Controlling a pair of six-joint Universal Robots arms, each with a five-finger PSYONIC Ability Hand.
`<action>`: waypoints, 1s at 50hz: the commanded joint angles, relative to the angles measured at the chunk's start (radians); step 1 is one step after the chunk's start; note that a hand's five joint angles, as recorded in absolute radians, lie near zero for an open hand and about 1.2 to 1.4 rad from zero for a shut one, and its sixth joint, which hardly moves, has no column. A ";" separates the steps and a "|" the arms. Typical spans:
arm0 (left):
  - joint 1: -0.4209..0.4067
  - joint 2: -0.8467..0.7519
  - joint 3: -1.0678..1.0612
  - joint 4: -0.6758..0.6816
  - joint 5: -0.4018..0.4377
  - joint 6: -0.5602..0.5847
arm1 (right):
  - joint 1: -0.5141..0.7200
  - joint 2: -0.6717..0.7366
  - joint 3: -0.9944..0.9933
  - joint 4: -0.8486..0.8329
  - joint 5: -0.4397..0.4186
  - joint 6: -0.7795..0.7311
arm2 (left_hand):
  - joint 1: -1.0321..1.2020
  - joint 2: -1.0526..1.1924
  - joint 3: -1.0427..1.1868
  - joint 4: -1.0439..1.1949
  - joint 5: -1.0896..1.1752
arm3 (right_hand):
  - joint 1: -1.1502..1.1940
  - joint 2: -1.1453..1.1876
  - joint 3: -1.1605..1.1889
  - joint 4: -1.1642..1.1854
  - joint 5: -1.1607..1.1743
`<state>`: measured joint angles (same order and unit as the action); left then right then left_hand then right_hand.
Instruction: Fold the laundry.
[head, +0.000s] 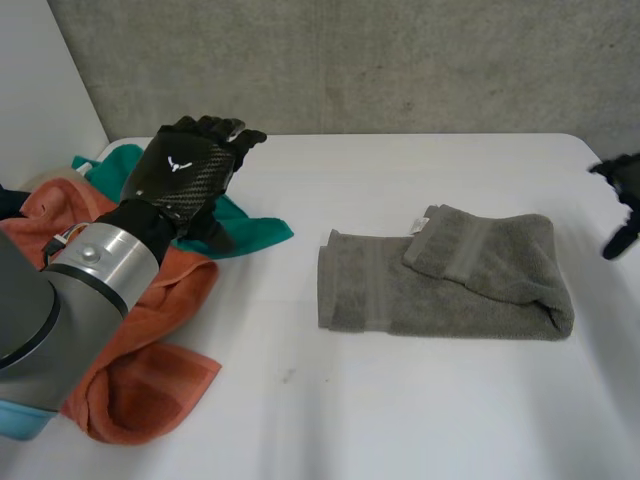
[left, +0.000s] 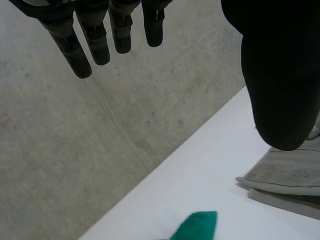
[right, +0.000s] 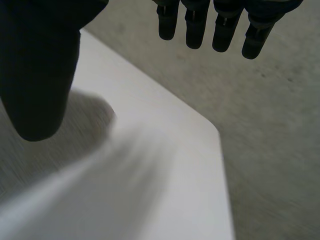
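Head view. Your left hand (head: 190, 170) hovers over the pile at its own side of the table (head: 300, 420): an orange cloth (head: 150, 350) with a teal cloth (head: 240, 225) partly beneath the palm. The grey towel (head: 445, 280) lies flat near mid-table, nearer the right arm, with one corner flap turned back over its top. It looks part-folded and both hands are off it. Your right hand (head: 622, 205) hangs at the table's far right edge, well apart from the towel.

Left wrist view. Fingers (left: 95, 42) are straight and spread and the thumb (left: 280, 80) stands wide, with nothing held. A tip of the teal cloth shows below the palm, and the towel's layered edge lies past the thumb. Judgement: the hand is poised above the pile, not committed to a piece.

Right wrist view. Fingers (right: 192, 27) are straight and the thumb (right: 40, 75) is apart, the hand empty. Grey towel pile lies under the thumb side. Judgement: it is clear of the cloth, leaving the towel free.
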<state>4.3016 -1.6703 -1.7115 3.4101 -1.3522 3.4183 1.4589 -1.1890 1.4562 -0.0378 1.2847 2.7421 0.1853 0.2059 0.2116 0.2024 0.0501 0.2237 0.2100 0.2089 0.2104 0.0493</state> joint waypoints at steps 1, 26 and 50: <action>-0.039 -0.055 0.093 -0.187 -0.042 -0.102 | 0.214 0.075 -0.143 0.191 0.008 0.185 | -0.011 -0.031 -0.037 -0.028 -0.050 | -0.049 -0.035 -0.034 -0.036 -0.049; -0.086 -0.108 0.124 -0.227 -0.082 -0.151 | 0.420 0.361 -0.277 0.069 0.133 0.346 | -0.011 -0.031 -0.037 -0.028 -0.050 | 0.180 0.194 0.195 0.193 0.180; -0.071 -0.111 0.110 -0.186 -0.082 -0.148 | 0.462 0.516 -0.415 0.055 0.177 0.326 | -0.011 -0.031 -0.037 -0.028 -0.050 | 0.813 0.826 0.828 0.826 0.813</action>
<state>4.2226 -1.7777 -1.5949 3.2061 -1.4306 3.2694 1.9123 -0.6933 1.0575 0.0237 1.4579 3.0778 0.1853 0.2058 0.2116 0.2024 0.0503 0.6592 0.6590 0.6483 0.6481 0.4743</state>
